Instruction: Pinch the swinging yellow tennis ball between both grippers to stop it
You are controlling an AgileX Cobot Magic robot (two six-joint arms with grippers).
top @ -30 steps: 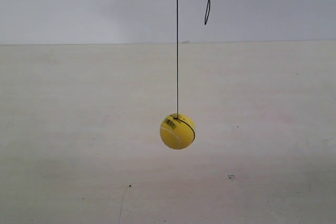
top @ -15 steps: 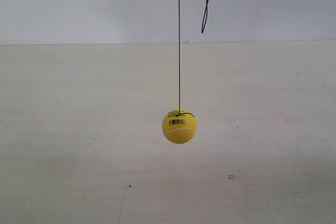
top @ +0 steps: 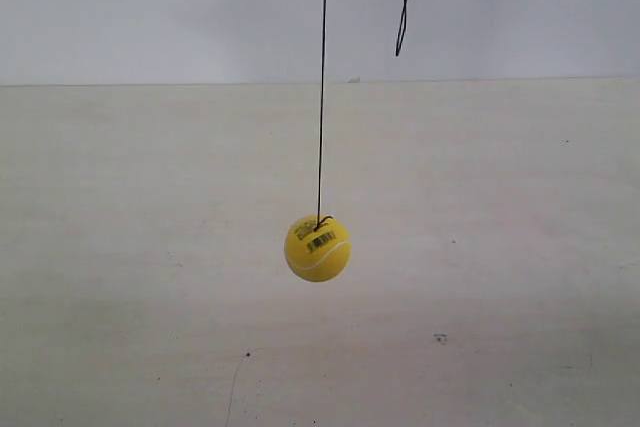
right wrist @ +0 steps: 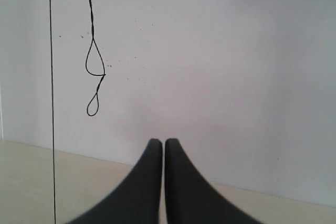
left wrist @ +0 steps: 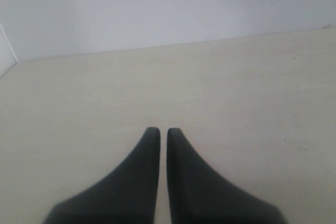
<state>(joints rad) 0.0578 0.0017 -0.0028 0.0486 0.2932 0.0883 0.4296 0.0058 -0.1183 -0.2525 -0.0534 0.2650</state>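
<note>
The yellow tennis ball (top: 318,248) hangs on a thin black string (top: 322,87) above the pale table, a barcode label on its upper face. No arm shows in the exterior view. My left gripper (left wrist: 163,130) is shut, its black fingers pointing over bare table with nothing between them. In the right wrist view my right gripper (right wrist: 159,141) is shut and empty, aimed at the white wall, with the taut string (right wrist: 52,98) at the edge of the picture. The ball is out of both wrist views.
A loose looped end of string (top: 401,2) dangles from above beside the taut line, also seen as loops (right wrist: 93,72) before the wall. The pale table (top: 500,247) runs back to a white wall (top: 150,7).
The ball has swung toward the exterior view's left and slightly lower, turning so the barcode faces more forward; the string now slants. Earlier it drifted slightly right.
</note>
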